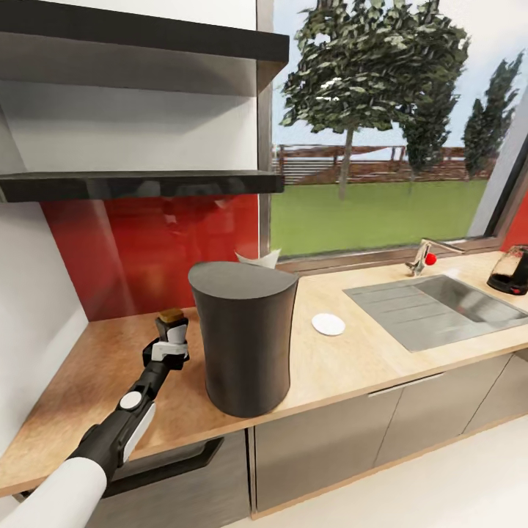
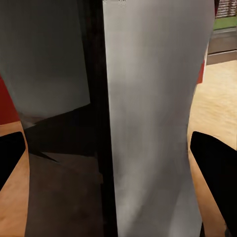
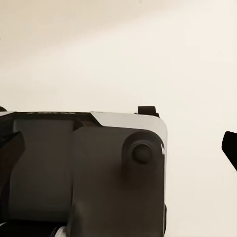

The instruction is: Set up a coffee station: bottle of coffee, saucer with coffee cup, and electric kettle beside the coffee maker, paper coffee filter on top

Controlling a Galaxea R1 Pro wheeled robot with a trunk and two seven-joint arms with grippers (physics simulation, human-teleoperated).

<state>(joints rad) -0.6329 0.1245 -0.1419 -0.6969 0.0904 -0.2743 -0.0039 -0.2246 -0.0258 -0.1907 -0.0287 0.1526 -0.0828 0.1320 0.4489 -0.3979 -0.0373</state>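
Observation:
The coffee maker [image 1: 243, 339], a tall dark grey column, stands on the kitchen countertop [image 1: 345, 359]. Just left of it, my left gripper [image 1: 170, 343] is shut on the bottle of coffee [image 1: 171, 318], whose brown cap sticks up above the fingers. In the left wrist view the bottle, dark on its left half and pale grey on its right, spans the space between both dark fingers [image 2: 215, 168]. A white paper coffee filter [image 1: 259, 257] peeks out behind the coffee maker. The saucer [image 1: 328, 324] lies to its right. The electric kettle [image 1: 510, 270] stands at the far right. The coffee cup is out of view. My right gripper [image 3: 118, 153] is open beside the robot's body.
A steel sink [image 1: 440, 304] with a faucet [image 1: 427, 255] is set into the worktop right of the saucer. Two dark wall shelves [image 1: 139, 183] hang above the left end. A red backsplash [image 1: 147, 249] and a white side wall bound the corner.

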